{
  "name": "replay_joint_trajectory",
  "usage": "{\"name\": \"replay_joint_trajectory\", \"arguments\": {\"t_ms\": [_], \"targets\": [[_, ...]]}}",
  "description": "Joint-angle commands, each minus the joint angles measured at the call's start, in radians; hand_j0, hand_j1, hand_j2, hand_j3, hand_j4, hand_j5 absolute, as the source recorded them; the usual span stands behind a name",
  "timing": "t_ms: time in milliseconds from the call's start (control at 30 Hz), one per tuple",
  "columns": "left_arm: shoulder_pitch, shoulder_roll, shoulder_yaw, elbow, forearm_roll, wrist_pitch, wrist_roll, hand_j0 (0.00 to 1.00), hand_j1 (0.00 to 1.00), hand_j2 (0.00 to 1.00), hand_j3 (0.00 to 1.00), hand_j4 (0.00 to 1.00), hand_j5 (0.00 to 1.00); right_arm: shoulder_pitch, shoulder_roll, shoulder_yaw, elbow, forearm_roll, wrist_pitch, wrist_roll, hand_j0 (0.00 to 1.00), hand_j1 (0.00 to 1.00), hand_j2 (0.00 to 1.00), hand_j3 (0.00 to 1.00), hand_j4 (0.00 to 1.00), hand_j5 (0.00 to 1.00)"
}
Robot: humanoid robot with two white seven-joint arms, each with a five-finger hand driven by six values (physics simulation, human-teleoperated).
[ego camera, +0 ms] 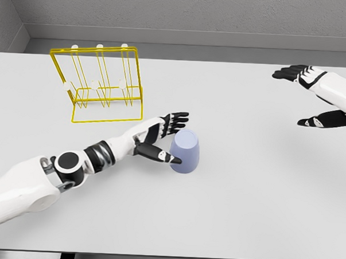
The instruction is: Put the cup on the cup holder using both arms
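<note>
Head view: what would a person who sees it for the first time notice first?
The lilac cup stands upside down mid-table, with the left hand open beside it, fingers spread around its left side. Behind, at the far left, stands the yellow wire cup holder. The right hand hovers open at the far right.

On the white table (261, 213): one lavender cup (185, 152), one yellow wire cup holder (100, 83) with white-tipped pegs, three tips visible along the top. Two white robot arms, two five-finger hands: left hand (161, 137), right hand (312, 95).
</note>
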Motion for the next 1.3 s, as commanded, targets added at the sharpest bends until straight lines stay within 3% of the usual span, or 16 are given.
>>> {"name": "replay_joint_trajectory", "arguments": {"t_ms": [0,300,367,400,800,833,967,1267], "targets": [[0.0,-0.022,-0.001,0.003,0.0,0.007,0.001,1.0,1.0,1.0,1.0,1.0,1.0,0.0,-0.001,-0.002,0.0,-0.008,0.003,-0.001,1.0,1.0,1.0,1.0,1.0,1.0],[-0.002,-0.043,-0.001,0.003,0.0,0.028,0.001,0.99,0.99,0.99,0.99,0.99,0.99,0.0,0.0,-0.002,-0.001,-0.008,0.003,-0.001,1.0,1.0,1.0,1.0,1.0,1.0],[0.0,-0.043,-0.001,0.003,0.003,0.025,0.002,0.88,0.88,0.88,0.88,0.88,0.88,0.0,0.0,-0.002,-0.001,-0.008,0.003,-0.001,1.0,1.0,1.0,1.0,1.0,1.0],[0.002,-0.043,-0.001,0.003,0.003,0.025,0.002,0.87,0.87,0.87,0.87,0.87,0.87,0.0,0.0,-0.002,-0.001,-0.008,0.003,-0.001,1.0,1.0,1.0,1.0,1.0,1.0],[0.011,-0.043,0.001,0.014,0.003,0.027,0.004,0.85,0.85,0.85,0.85,0.85,0.85,0.0,0.0,-0.002,-0.001,-0.008,0.003,-0.001,1.0,1.0,1.0,1.0,1.0,1.0],[0.011,-0.043,0.001,0.012,0.003,0.025,0.004,0.76,0.76,0.76,0.76,0.76,0.76,0.0,0.0,-0.002,-0.001,-0.008,0.003,-0.001,1.0,1.0,1.0,1.0,1.0,1.0],[0.011,-0.043,0.001,0.012,0.003,0.025,0.007,0.63,0.63,0.63,0.63,0.63,0.63,0.0,0.0,-0.002,-0.001,-0.008,0.003,-0.001,1.0,1.0,1.0,1.0,1.0,1.0],[0.011,-0.043,0.006,0.006,0.008,0.019,0.008,0.64,0.64,0.64,0.64,0.64,0.64,0.0,0.0,-0.002,0.0,-0.008,0.003,-0.001,1.0,1.0,1.0,1.0,1.0,1.0]]}}
